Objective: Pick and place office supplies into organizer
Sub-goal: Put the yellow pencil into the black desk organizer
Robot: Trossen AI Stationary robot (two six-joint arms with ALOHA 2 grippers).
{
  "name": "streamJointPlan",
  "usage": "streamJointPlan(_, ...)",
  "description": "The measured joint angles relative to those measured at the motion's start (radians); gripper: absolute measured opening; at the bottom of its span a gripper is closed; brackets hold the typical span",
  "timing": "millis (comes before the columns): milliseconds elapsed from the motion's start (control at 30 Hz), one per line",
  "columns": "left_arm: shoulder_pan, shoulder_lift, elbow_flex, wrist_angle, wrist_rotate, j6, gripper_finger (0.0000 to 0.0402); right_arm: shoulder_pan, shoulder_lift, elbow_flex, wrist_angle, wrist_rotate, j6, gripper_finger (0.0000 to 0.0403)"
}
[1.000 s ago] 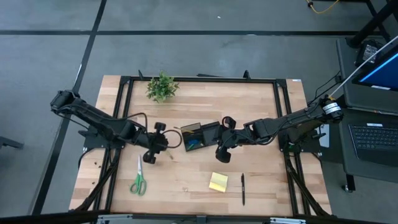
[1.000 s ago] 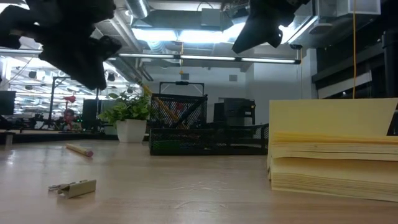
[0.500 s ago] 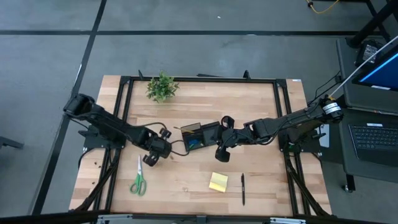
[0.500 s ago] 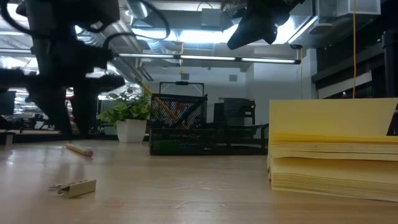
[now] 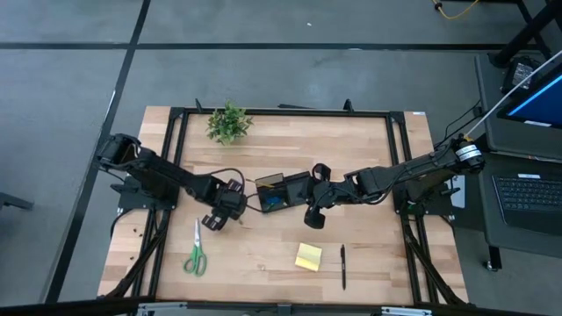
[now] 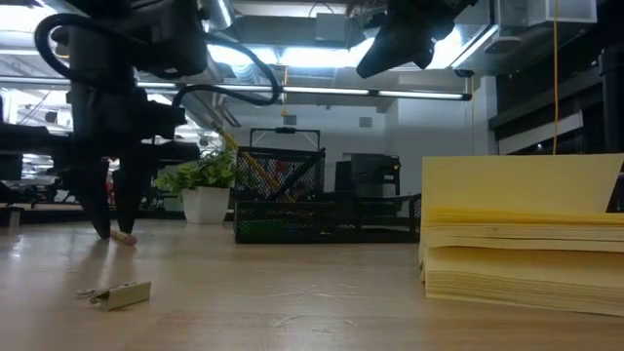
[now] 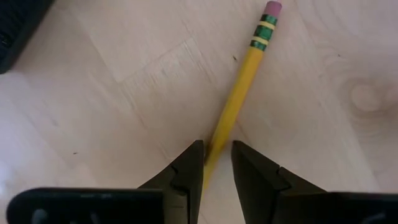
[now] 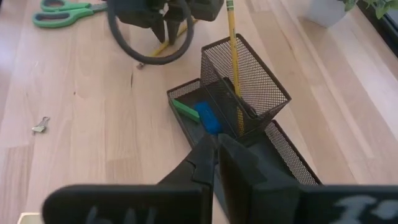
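Bright ceiling strip lights [image 6: 322, 54] glare in the low view, silhouetting both arms; tabletop evenly lit.

Yellow pencil [image 7: 236, 102] with green-banded ferrule and pink eraser; black mesh organizer [image 8: 249, 87].

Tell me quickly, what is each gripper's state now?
Left gripper: open, fingers either side of the pencil on the table.
Right gripper: shut, holding nothing, above the organizer.

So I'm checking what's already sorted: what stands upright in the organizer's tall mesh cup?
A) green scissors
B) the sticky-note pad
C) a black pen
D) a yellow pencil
D: a yellow pencil stands in the organizer's tall mesh cup.
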Motion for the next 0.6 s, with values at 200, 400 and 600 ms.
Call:
streamJointPlan(200, 0.014, 0.0, -0.001, 0.0, 0.022, 0.0, 0.0067, 0.0, 0.0, 0.0, 0.0, 0.0, -0.008, 0.0025)
streamJointPlan(400, 0.014, 0.0, -0.002, 0.007, 0.018, -0.017, 0.0022, 0.0, 0.0, 0.0, 0.0, 0.0, -0.025, 0.0025)
streamJointPlan(600, 0.014, 0.005, 0.025, 0.047, 0.016, -0.092, 0.0012, 0.0, 0.001, 0.0, 0.0, 0.0, -0.032, 0.0025)
